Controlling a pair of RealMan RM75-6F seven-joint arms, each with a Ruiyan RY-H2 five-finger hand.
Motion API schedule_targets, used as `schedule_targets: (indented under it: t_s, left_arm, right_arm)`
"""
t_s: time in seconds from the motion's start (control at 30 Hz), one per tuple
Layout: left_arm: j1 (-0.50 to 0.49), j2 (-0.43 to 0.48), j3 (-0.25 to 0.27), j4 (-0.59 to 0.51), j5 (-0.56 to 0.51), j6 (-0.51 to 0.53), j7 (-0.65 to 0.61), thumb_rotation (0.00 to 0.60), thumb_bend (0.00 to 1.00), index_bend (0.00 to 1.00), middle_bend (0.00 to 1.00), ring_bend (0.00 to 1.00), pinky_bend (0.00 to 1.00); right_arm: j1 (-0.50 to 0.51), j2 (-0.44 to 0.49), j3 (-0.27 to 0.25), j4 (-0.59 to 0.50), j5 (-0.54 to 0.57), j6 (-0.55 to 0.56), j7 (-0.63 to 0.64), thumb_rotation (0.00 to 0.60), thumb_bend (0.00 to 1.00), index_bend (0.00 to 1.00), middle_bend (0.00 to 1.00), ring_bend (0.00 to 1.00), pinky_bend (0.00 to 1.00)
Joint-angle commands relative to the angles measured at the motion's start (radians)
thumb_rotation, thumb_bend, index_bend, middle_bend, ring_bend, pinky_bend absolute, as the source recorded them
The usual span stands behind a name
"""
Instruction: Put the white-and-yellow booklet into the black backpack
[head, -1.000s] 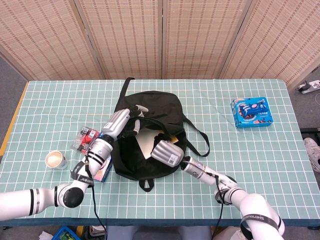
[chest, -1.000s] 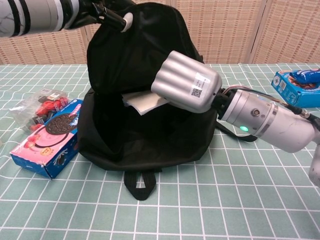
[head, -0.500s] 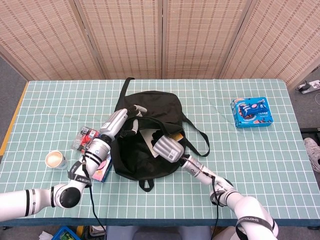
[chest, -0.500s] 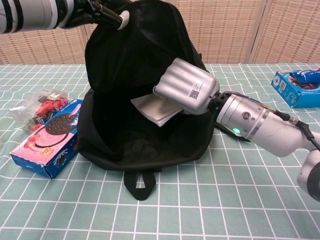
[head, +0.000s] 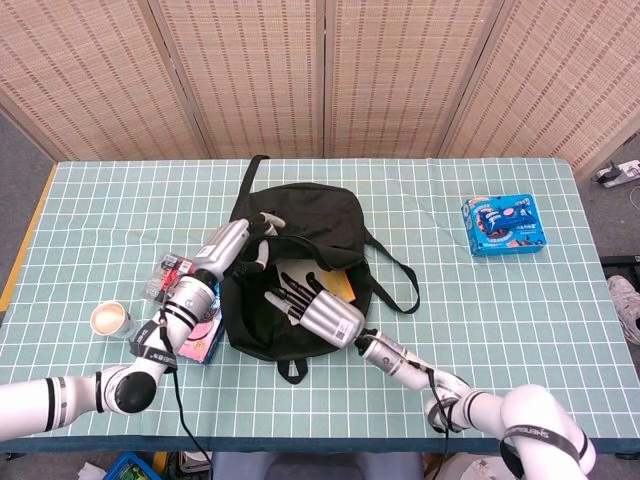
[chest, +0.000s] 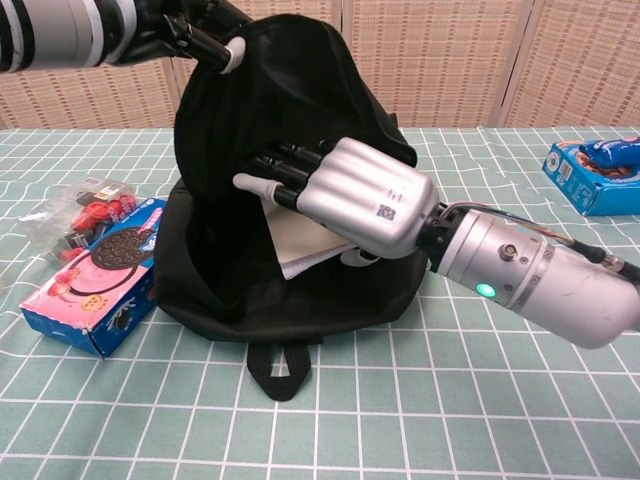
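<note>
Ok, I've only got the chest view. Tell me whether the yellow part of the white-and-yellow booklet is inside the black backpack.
Observer: From the head view, the booklet's yellow edge shows at the right side of the black backpack's opening, beside the right hand. I cannot tell if it is past the rim.
Operator: Now say where the left hand grips.
Observer: The left hand holds the opening's upper left rim.
Operator: Check the table left of the blue-and-pink cookie box.
Observer: A paper cup stands there, apart from the snacks.
</note>
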Motion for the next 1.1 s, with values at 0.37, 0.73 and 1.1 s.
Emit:
schedule_targets:
  t_s: [0.37, 0.73, 1.1]
  left_arm:
    - [0.005, 0.01, 0.031, -0.004, 0.004, 0.01, 0.024, 0.6, 0.71, 0.62, 0.25, 0.16, 0.11]
    - [-0.027, -0.03, 0.049, 0.075, -0.027, 0.039, 0.096, 0.6, 0.71, 0.62, 0.25, 0.16, 0.11]
    - [-0.094, -0.139, 0.06, 0.226, -0.115, 0.074, 0.227, 0.6, 0.53, 0.47, 0.22, 0.16, 0.11]
  right_arm:
    - [-0.032, 0.14, -0.016, -0.224, -0.009, -0.038, -0.081, 0.6, 0.0, 0.0, 0.0, 0.02, 0.28]
    - [-0.122, 0.344, -0.058, -0.413, -0.114, 0.144, -0.109, 0.6, 0.0, 0.0, 0.0, 0.02, 0.28]
    - [-0.219, 0.491, -0.009, -0.525, -0.094, 0.256, -0.127, 0.6, 0.0, 0.0, 0.0, 0.02, 0.28]
